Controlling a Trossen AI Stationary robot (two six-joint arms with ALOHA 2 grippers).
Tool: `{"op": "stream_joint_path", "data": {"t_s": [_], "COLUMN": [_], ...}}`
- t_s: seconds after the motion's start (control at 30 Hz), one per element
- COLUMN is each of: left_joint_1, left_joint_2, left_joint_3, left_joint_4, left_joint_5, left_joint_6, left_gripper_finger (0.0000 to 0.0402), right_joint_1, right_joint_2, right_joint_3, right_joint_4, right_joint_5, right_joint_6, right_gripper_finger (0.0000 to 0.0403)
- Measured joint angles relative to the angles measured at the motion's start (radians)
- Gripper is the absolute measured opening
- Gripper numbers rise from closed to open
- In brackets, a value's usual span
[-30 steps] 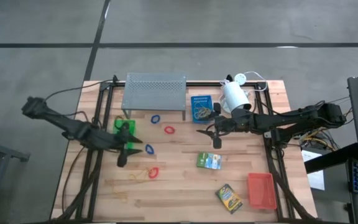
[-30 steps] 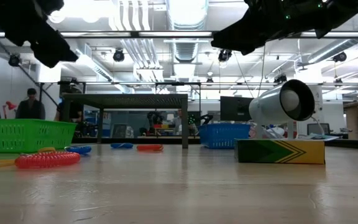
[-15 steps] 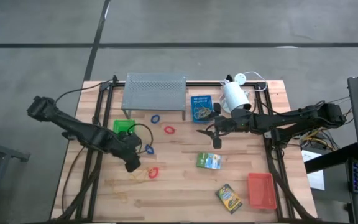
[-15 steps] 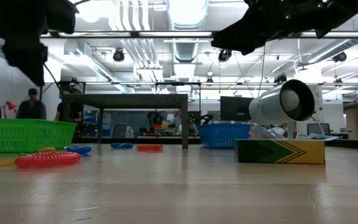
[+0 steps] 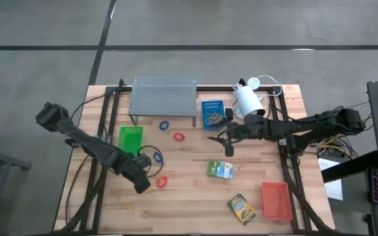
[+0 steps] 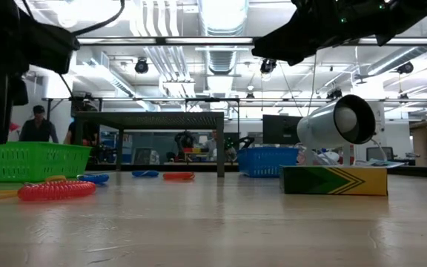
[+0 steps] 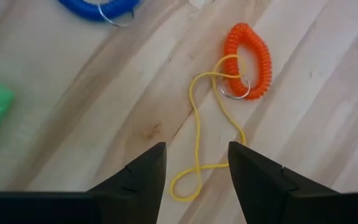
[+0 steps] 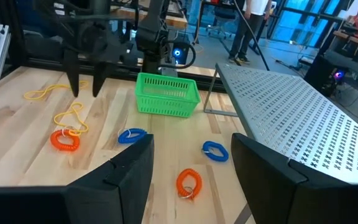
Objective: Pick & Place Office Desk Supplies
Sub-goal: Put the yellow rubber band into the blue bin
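Observation:
My left gripper (image 7: pixel 196 149) hangs open, pointing down over the table's near left part (image 5: pixel 140 185). Its fingers stand on either side of a thin yellow rubber band (image 7: pixel 194 168) lying on the wood, without touching it. The band's far end lies over a red coil loop (image 7: pixel 248 61) with a metal ring. A blue loop (image 5: pixel 157 157) and the green tray (image 5: pixel 130 138) lie just beyond. In the right wrist view the left gripper (image 8: pixel 86 87) shows clear of the table. My right gripper (image 5: pixel 225 140) waits open above the table's middle.
A grey perforated shelf (image 5: pixel 164 96) stands at the back, with a blue loop (image 5: pixel 165 124) and a red loop (image 5: pixel 178 137) before it. A blue tray (image 5: pixel 212 113) and white lamp (image 5: pixel 248 101) sit at back right. Two card boxes (image 5: pixel 220 170) (image 5: pixel 241 208) and a red tray (image 5: pixel 276 200) lie near right.
My left gripper has travelled from beside the green tray toward the table's near edge and a little right, sinking as it went. It has tipped from a downward slant to pointing down and rolled about its own axis. It now hangs over the yellow band.

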Motion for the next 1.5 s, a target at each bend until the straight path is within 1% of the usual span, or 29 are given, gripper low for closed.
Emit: {"op": "stream_joint_path", "data": {"t_s": [0.23, 0.5, 0.67, 0.83, 1.27, 1.5], "left_joint_1": [0.004, 0.011, 0.026, 0.041, 0.053, 0.054], "left_joint_2": [0.081, 0.162, 0.200, 0.223, 0.285, 0.283], "left_joint_3": [0.042, 0.046, 0.046, 0.046, 0.049, 0.048], "left_joint_4": [0.016, 0.022, 0.042, 0.062, 0.055, 0.055], "left_joint_5": [0.020, 0.087, 0.128, 0.147, 0.189, 0.193], "left_joint_6": [-0.014, -0.044, -0.037, -0.003, 0.002, 0.005], "left_gripper_finger": [0.0170, 0.0170, 0.0170, 0.0170, 0.0170, 0.0169], "right_joint_1": [0.000, 0.000, 0.000, 0.000, 0.000, 0.000], "right_joint_2": [0.000, 0.000, 0.000, 0.000, 0.000, 0.000], "right_joint_3": [0.000, 0.000, 0.000, 0.000, 0.000, 0.000], "right_joint_4": [0.000, 0.000, 0.000, 0.000, 0.000, 0.000], "right_joint_5": [0.000, 0.000, 0.000, 0.000, 0.000, 0.000], "right_joint_6": [-0.002, 0.000, 0.000, -0.001, 0.000, -0.001], "right_gripper_finger": [0.0212, 0.0212, 0.0212, 0.0212, 0.0212, 0.0212]}}
